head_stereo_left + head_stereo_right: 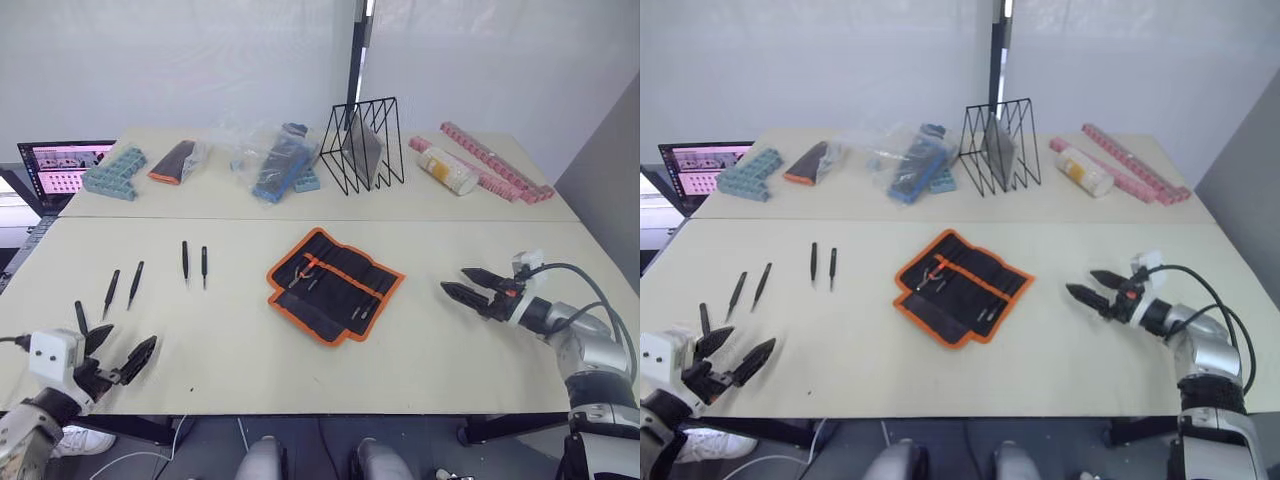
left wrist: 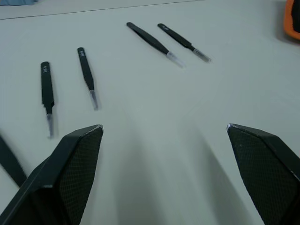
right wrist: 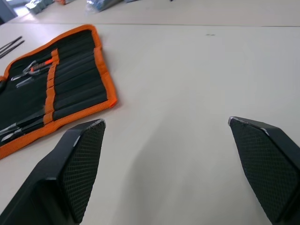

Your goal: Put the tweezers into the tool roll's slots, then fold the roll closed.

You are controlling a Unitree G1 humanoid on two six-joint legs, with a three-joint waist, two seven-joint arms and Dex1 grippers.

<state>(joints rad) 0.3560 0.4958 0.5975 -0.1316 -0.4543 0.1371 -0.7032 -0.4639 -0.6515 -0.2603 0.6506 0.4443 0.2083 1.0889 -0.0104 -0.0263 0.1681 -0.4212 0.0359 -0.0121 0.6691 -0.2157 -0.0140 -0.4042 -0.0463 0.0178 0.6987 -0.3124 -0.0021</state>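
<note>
Four black tweezers (image 1: 133,284) loose on the cream counter (image 1: 240,340), in two pairs on the robot's left side, well apart from the tool roll (image 1: 335,284); a fifth dark tweezer tip just beside the left pincer (image 1: 118,358), partly hidden at the counter's near-left corner. Tool roll unrolled flat at mid-counter, turned at a slant, orange edging all round, slots (image 3: 75,79) facing up in rows, a few slim tools already tucked inside. Left pincer low over the near-left corner, fingers (image 2: 77,164) spread wide, nothing between them, pointing toward the farther pair of tweezers. Right pincer (image 1: 472,283) low over the counter on the right, near the roll's right edge but apart from it, likewise spread wide and empty. Along the far side: a laptop (image 1: 62,170), a teal block tray (image 1: 115,172), a small black-and-orange pouch (image 1: 172,162), clear bags of blue parts (image 1: 270,155), a black wire rack (image 1: 362,145), a white-capped cylinder (image 1: 447,170) and pink strips (image 1: 495,160).
</note>
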